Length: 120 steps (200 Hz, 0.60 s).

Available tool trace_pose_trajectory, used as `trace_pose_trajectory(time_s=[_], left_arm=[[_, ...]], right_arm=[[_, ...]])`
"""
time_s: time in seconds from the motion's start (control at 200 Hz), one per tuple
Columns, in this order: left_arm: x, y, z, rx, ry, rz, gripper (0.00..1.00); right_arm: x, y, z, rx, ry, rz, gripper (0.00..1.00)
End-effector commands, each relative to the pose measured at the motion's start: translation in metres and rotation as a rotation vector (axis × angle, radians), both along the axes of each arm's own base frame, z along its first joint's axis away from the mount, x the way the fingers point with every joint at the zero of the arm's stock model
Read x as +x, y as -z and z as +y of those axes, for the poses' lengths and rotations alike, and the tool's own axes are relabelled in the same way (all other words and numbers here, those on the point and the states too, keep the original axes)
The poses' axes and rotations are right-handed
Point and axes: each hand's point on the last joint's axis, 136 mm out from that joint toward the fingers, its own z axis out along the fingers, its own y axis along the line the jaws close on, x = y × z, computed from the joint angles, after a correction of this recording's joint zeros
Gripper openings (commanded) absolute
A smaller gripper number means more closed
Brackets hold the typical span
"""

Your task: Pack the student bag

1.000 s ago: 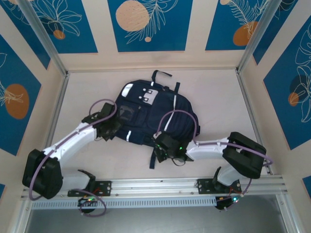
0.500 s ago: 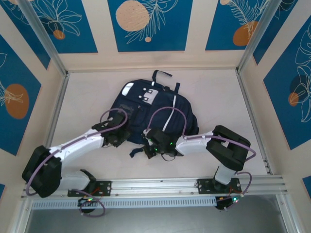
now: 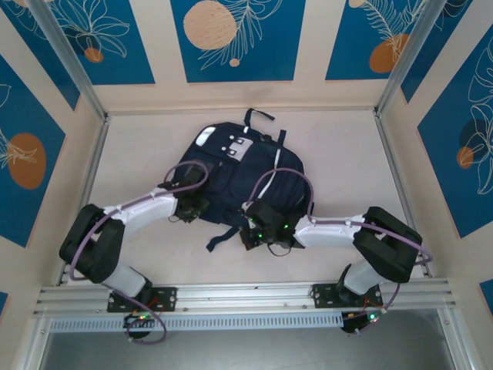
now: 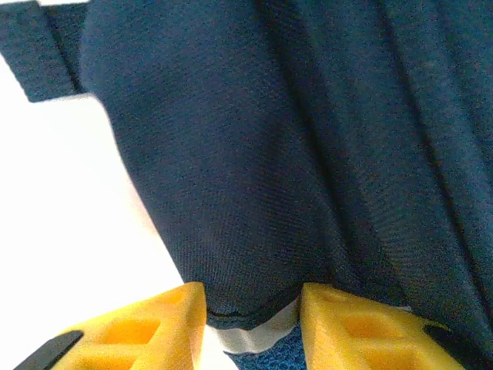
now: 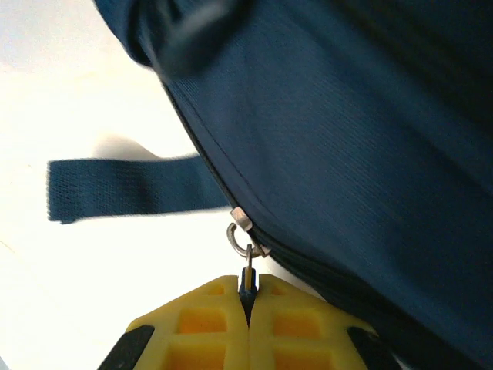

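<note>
The student bag [image 3: 231,173], dark navy with white stripes and a grey patch, lies flat mid-table. My left gripper [image 3: 202,206] is at its near-left edge. In the left wrist view its yellow fingers [image 4: 166,324] press from both sides on a bulging fold of the bag's fabric [image 4: 254,193], so the left gripper [image 4: 253,308] is shut on it. My right gripper [image 3: 248,231] is at the bag's near edge. In the right wrist view the right gripper [image 5: 248,297] is shut on the zipper pull [image 5: 248,276], which hangs from the metal slider [image 5: 243,222].
A loose navy strap [image 3: 219,237] trails from the bag toward the near edge, and the strap [image 5: 123,189] lies flat left of the zipper. Aluminium rails [image 3: 397,169] and patterned walls fence the white table [image 3: 139,146]. Purple cables arc over both arms.
The left arm has swung right to the bag's near-left edge and its jaws have narrowed onto the fabric. The right gripper stayed shut on the zipper pull, shifting left, then back right.
</note>
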Motion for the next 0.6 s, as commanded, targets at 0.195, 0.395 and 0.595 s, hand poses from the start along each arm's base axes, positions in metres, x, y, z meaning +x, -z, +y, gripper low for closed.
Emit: trace_pose_trajectory(time_s=[0.195,0.395,0.595], left_arm=[[0.038,0.008,0.059,0.164,-0.137,0.038,0.35],[0.041,-0.009,0.048,0.091,-0.094,0.025,0.43],[0.003,-0.016,-0.008,-0.037,0.059,-0.015,0.62]], right_arm=[[-0.019,0.015,-0.064,-0.129,0.131,0.118,0.0],[-0.012,0.006,-0.045,-0.064,0.082,0.091,0.0],[-0.004,0.003,-0.025,-0.015,0.07,0.096,0.0]])
